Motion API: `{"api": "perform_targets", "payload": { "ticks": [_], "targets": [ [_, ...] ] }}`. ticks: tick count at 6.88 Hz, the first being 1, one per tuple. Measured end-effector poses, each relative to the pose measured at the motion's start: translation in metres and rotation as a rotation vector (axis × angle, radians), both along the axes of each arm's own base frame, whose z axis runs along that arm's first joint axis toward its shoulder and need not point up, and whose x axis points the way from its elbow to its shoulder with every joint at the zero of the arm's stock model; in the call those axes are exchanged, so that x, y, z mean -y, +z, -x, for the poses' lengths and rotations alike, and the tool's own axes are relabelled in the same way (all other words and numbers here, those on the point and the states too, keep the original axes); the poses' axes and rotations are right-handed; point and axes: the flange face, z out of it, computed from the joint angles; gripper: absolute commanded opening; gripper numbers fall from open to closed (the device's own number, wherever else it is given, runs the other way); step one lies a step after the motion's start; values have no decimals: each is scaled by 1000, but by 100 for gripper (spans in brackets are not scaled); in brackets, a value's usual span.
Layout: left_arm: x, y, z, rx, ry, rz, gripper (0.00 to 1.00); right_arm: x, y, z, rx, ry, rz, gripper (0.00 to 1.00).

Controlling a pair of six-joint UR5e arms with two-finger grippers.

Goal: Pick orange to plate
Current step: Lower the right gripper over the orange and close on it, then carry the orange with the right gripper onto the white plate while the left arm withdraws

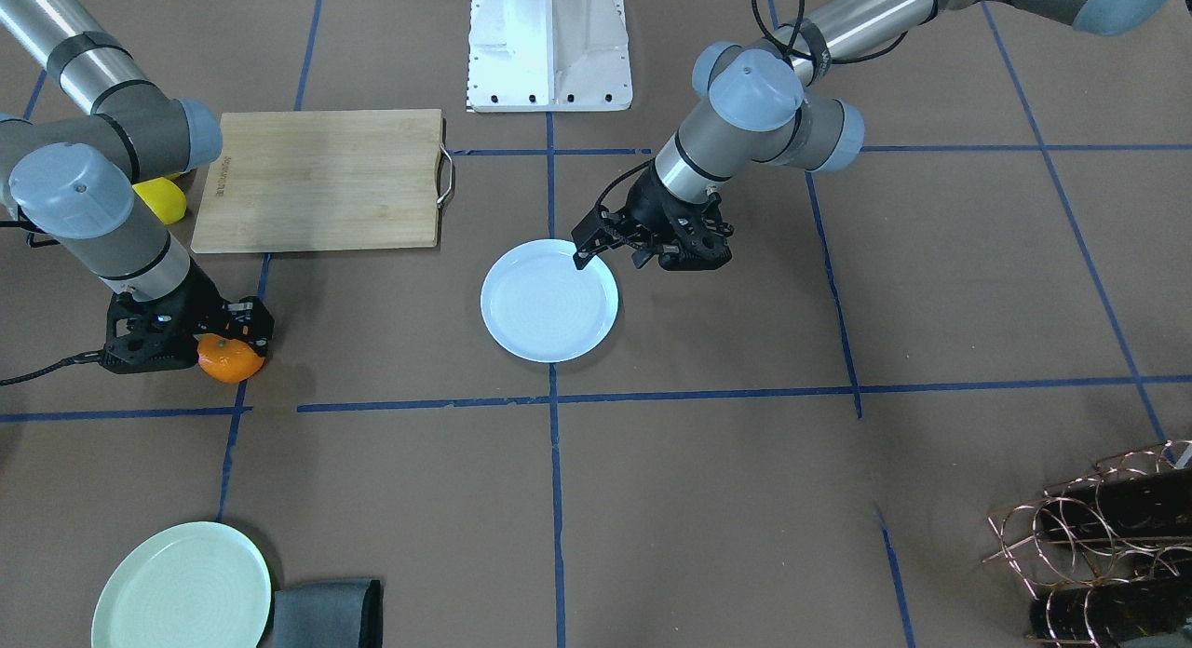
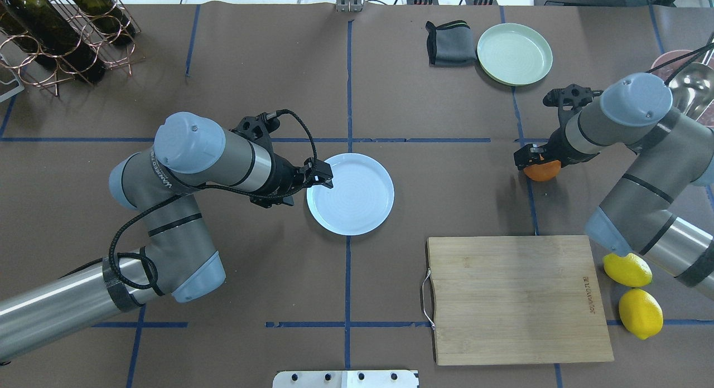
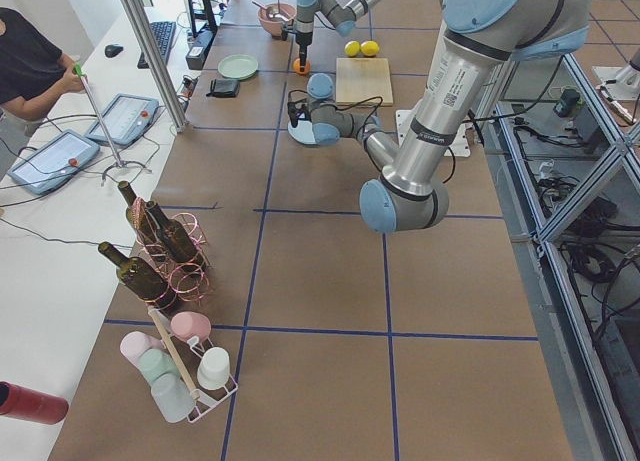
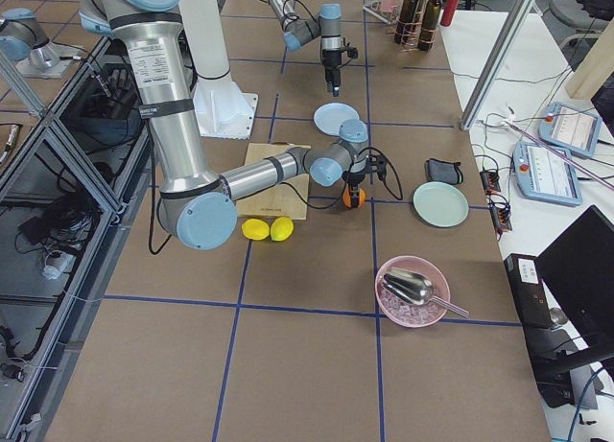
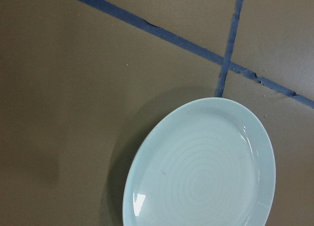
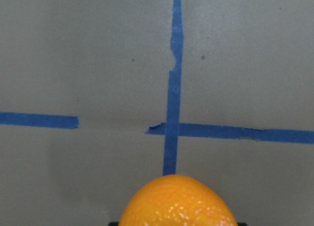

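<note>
Front-facing view: the right end effector [image 1: 214, 339] is closing its fingers around the orange [image 1: 230, 361] out on the robot's right side of the worktop [image 1: 708, 499]. That's well apart from the plate [image 1: 549, 301], and the left end effector [image 1: 585, 255] is hanging over the plate's rim. From overhead the orange is peeking out under the right fingers, and the left one is wide open. The right wrist cam is showing the orange at its bottom edge, while the left wrist cam is looking down at the plate.
</note>
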Motion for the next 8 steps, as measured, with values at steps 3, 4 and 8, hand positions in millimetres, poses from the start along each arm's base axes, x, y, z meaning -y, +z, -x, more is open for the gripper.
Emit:
{"api": "perform_targets", "payload": {
  "ticks": [3,4,8],
  "targets": [
    [24,-23,111,-79,-29,-67,100,-5,-116,48,140,114,75,0],
    [36,-10,151,-70,-18,-114,100,-21,-159,90,183,136,99,0],
    [33,30,201,-20,-10,-184,100,-74,-242,223,222,127,105,0]
  ]
}}
